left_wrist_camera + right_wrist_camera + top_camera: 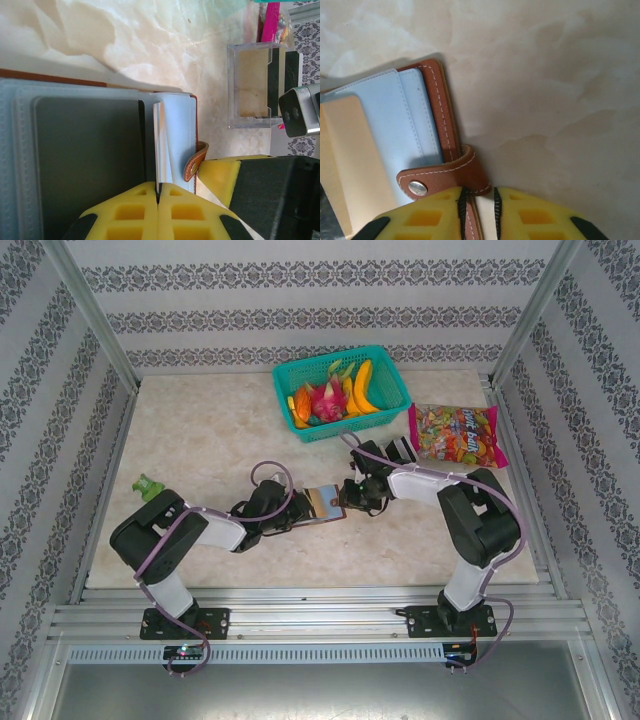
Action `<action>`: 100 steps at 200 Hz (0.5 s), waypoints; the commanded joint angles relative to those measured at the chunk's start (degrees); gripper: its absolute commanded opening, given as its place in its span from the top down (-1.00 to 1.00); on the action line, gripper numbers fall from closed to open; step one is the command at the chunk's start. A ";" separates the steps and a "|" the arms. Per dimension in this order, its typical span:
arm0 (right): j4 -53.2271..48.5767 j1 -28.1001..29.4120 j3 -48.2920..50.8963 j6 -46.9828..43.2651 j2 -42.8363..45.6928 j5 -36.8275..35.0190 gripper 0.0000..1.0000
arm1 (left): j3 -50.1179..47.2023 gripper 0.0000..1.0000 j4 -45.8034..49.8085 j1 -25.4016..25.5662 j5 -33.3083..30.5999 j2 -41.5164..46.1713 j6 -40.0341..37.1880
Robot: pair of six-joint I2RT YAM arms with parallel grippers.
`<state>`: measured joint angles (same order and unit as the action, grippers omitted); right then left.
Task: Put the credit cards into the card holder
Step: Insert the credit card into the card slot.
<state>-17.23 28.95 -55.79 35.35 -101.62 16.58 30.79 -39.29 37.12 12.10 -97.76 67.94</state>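
The card holder [325,502], brown with grey-blue slots, lies open on the table between both grippers. My left gripper [158,192] is shut on something thin and pale. I see it edge-on, standing against the holder's pale leaves [176,135]. My right gripper [479,192] is open by a narrow gap around the holder's brown cover edge [440,115], just behind the snap tab [445,175]. The leather rests against one pad, and bare table shows beside it. A yellowish-tan card [337,165] lies inside the holder.
A clear plastic box [252,85] with a tan and a dark card in it stands just beyond the holder. A teal basket of toy fruit [340,390] is at the back, with a candy bag [458,435] to its right. A small green object [148,485] sits at the left.
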 commanded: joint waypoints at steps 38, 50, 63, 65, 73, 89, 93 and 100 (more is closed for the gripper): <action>3.45 -0.72 1.08 -0.32 -2.35 5.97 0.68 | 2.35 0.97 -0.82 0.68 3.56 -4.17 -0.73; 3.59 -1.00 1.19 -0.24 -2.50 6.31 0.68 | 2.60 0.94 -1.26 0.62 3.83 -4.74 -0.77; 3.61 -1.09 1.25 -0.27 -2.70 6.64 0.68 | 3.46 0.90 -0.62 0.67 4.46 -5.15 -1.12; 3.61 -1.15 1.29 -0.24 -2.70 6.67 0.68 | 3.55 0.89 -0.44 0.67 4.48 -5.16 -1.14; 3.44 -1.17 1.38 -0.27 -2.66 6.61 0.68 | 3.83 0.81 0.36 0.67 4.39 -5.09 -1.08; 3.48 -1.20 1.65 -0.20 -2.44 6.27 0.68 | 3.52 0.68 1.25 0.67 3.93 -4.57 -1.06; 3.50 -1.17 1.63 -0.18 -2.36 6.13 0.68 | 3.41 0.61 1.68 0.67 3.63 -4.26 -1.01; 3.52 -1.18 1.67 -0.05 -2.27 6.04 0.67 | 3.39 0.52 2.87 0.67 3.27 -3.65 -1.06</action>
<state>-14.44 27.46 -55.48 35.38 -102.65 20.73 33.91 -40.16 37.12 15.38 -101.58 67.94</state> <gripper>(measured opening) 0.161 0.181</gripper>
